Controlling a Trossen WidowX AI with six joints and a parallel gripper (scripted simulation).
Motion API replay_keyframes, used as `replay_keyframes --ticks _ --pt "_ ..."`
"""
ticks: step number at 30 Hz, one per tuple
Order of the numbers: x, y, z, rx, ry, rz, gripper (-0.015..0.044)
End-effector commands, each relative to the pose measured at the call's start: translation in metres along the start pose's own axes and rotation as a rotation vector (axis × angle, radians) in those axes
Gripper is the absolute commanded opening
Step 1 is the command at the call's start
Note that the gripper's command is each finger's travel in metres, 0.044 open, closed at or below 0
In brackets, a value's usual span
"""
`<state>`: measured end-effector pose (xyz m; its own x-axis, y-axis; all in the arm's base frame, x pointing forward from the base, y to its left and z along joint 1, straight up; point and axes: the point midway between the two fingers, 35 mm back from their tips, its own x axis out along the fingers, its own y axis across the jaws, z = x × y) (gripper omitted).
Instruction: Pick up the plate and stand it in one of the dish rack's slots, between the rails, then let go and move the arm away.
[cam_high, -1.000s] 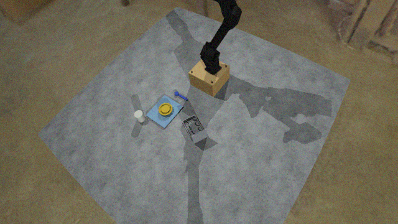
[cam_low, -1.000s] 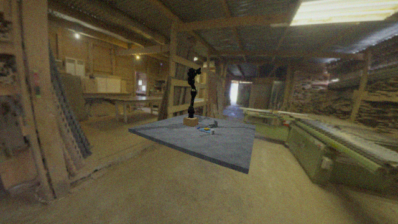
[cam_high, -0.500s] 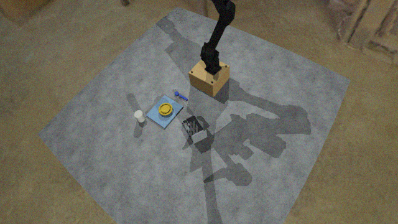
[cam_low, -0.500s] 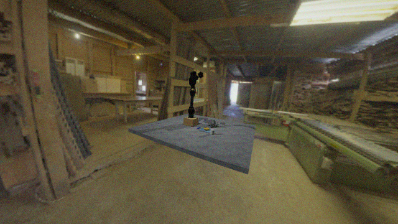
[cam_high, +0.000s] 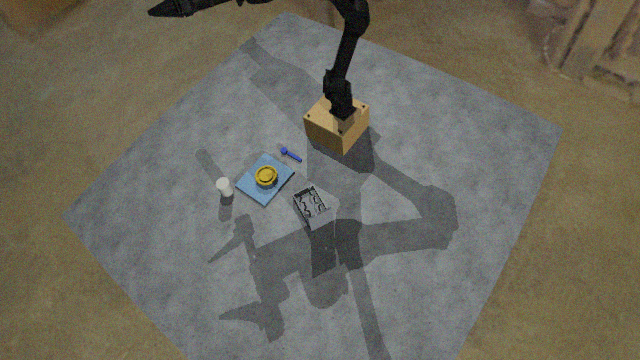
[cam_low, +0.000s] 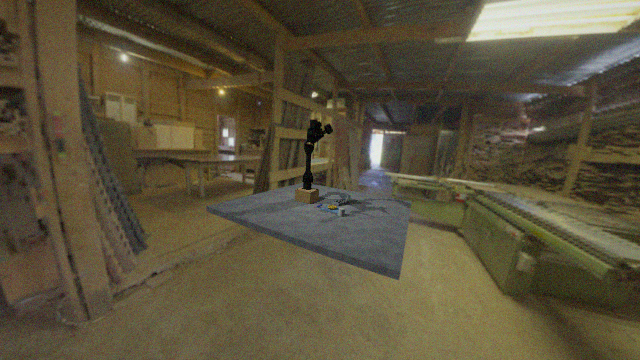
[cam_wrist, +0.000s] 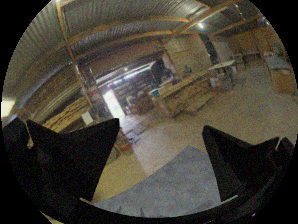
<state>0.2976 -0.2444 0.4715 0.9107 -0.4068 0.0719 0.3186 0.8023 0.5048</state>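
The round yellow plate (cam_high: 266, 176) (cam_low: 332, 207) lies flat on a square blue mat (cam_high: 265, 199). The small grey dish rack (cam_high: 321, 219) (cam_low: 343, 200) stands beside the mat, with dark rails on top; no plate is seen in it. My gripper (cam_wrist: 162, 127) is open and empty, its two black fingers wide apart in the wrist view. It is raised high above the table, far from plate and rack, and is partly cut off at the top of the top view. The wrist view shows neither plate nor rack.
A white cylinder (cam_high: 224, 187) (cam_low: 341, 212) stands beside the mat, on the side away from the rack. A blue spoon-like tool (cam_high: 291, 155) lies between the mat and the arm's wooden base block (cam_high: 325, 131) (cam_low: 306, 195). Arm shadows cross the grey table (cam_high: 165, 200).
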Motion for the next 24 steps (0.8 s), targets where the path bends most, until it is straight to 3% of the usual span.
replay_keyframes --ticks 1,24 --pt "0.011 -0.006 -0.025 -0.018 0.078 -0.032 0.04" --pt "0.034 -0.022 -0.171 -0.197 0.569 -0.131 0.04"
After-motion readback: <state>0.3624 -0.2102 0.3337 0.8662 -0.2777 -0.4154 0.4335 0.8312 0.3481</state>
